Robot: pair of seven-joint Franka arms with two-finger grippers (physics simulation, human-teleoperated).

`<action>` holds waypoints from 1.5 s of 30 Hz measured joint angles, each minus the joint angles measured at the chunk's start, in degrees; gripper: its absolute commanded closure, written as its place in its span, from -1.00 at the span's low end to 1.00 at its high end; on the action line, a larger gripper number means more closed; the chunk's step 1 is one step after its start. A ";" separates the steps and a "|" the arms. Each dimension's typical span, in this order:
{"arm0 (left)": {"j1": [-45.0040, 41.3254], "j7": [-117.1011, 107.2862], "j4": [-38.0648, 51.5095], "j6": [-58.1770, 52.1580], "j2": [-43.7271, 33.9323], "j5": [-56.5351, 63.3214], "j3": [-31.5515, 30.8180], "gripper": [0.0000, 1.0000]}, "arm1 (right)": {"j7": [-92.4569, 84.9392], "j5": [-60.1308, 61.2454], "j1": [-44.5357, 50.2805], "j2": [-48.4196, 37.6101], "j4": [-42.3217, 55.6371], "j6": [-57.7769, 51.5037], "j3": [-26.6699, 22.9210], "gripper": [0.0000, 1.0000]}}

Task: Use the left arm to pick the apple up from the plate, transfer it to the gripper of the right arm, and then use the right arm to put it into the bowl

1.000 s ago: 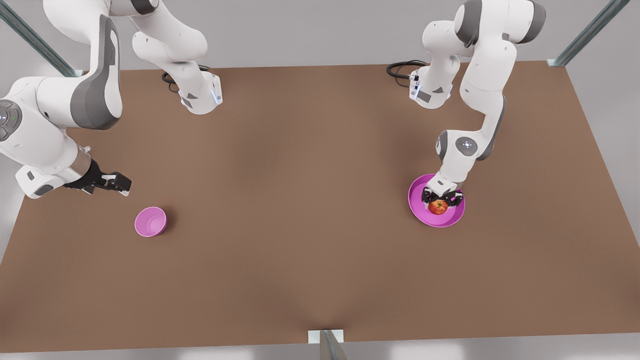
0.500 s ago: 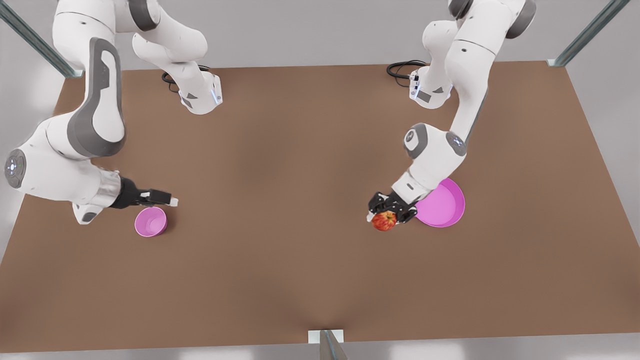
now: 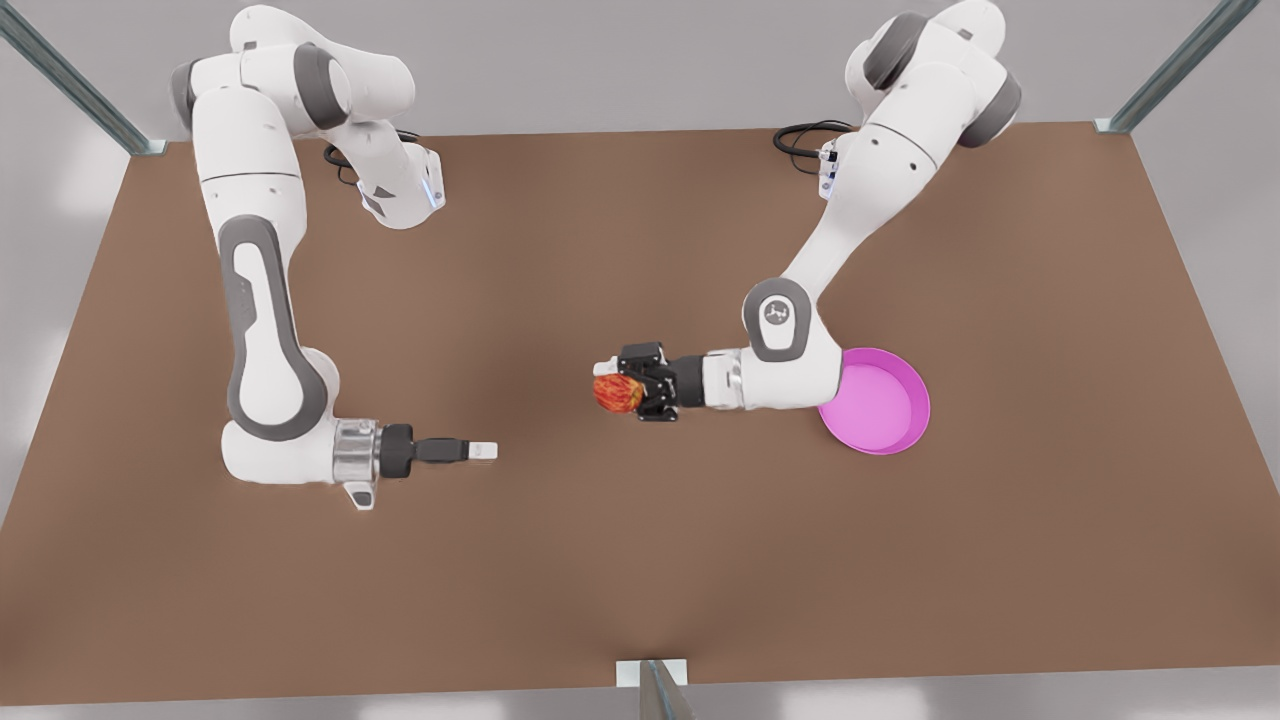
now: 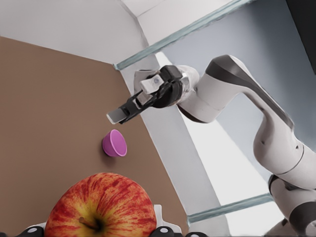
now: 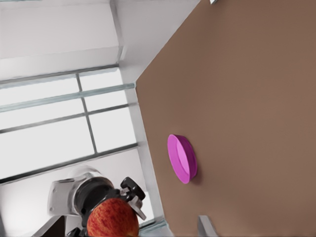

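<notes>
left gripper point(image 3: 628, 392) jaws pinch the apple point(image 3: 617, 393), now off the plate point(image 3: 880, 402) & carried mid-table. right gripper point(image 3: 484, 451) swung in facing it, jaws wide open. handover's next; bowl point(image 4: 114, 143) behind right arm.

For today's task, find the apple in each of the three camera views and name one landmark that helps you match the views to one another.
Front view: the apple sits mid-table, held by the left gripper.
Left wrist view: the apple is close up, at the camera's own gripper.
Right wrist view: the apple is farther off, in the other arm's gripper.
Shared landmark: the brown table.
</notes>
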 measured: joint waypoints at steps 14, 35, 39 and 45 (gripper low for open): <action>-3.82 35.99 7.07 -0.40 8.93 -13.12 0.09 -0.46 | -13.58 -1.79 -0.32 -5.26 -8.88 15.26 12.03 -1.00; -4.22 59.07 7.24 0.17 10.22 -13.61 0.11 -0.46 | -15.78 -24.21 0.09 -7.75 -5.56 24.91 13.92 -1.00; -4.26 61.24 7.24 0.20 10.22 -13.58 0.19 -0.46 | -13.17 -28.27 1.60 -7.31 -4.57 26.31 14.52 -1.00; -4.44 63.74 7.24 0.25 10.22 -13.54 0.25 -0.46 | -10.44 -21.06 -6.28 -6.25 -4.66 22.71 15.44 -1.00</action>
